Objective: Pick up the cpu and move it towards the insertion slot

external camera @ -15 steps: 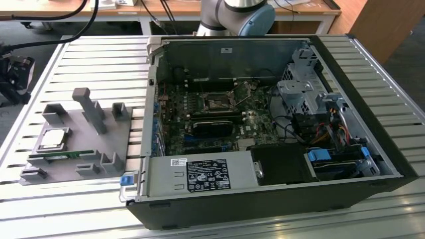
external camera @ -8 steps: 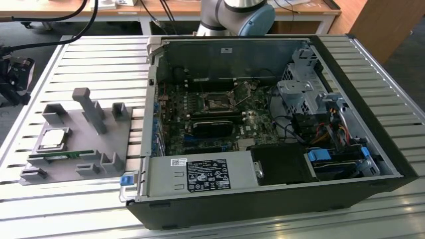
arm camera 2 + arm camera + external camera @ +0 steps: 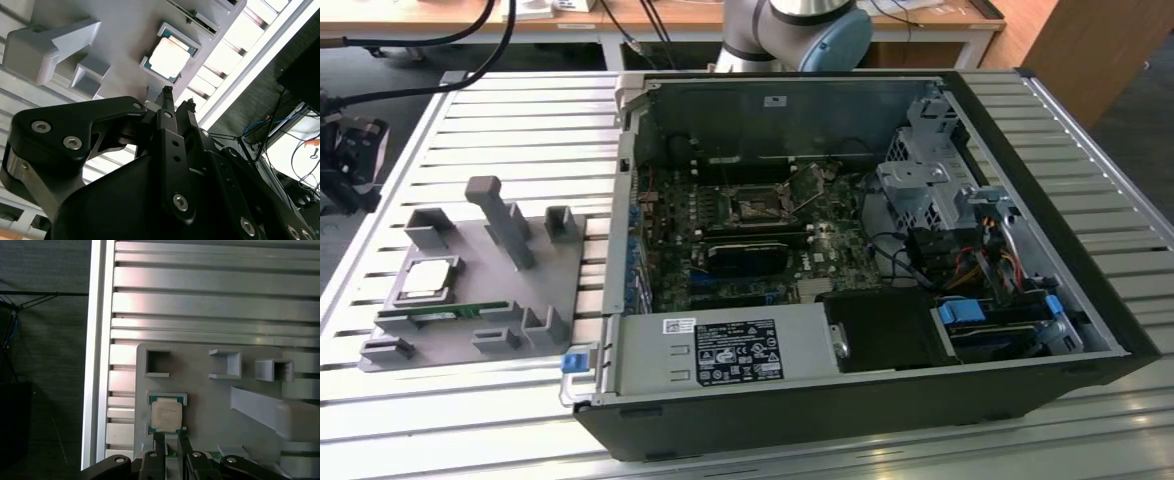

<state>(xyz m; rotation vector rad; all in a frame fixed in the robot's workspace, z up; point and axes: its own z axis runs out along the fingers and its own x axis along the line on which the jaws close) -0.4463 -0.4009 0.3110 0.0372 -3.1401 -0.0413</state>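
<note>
Metal-topped cpu (image 3: 166, 416) near the grey tray (image 3: 210, 400) edge looks light, stiff (fragile underneath): pinch opposite rims; your gripper (image 3: 171, 435) jaws sit slightly parted, empty.

My work surface is a slatted aluminium table (image 3: 494, 110), its ribs running from nine to three o'clock in the exterior view. Two things rest directly on it. A grey plastic fixture plate (image 3: 447, 342) sits at about eight o'clock. Just beside it, an open black computer case (image 3: 854, 425) lies on its side, spreading from the centre toward four o'clock.
</note>
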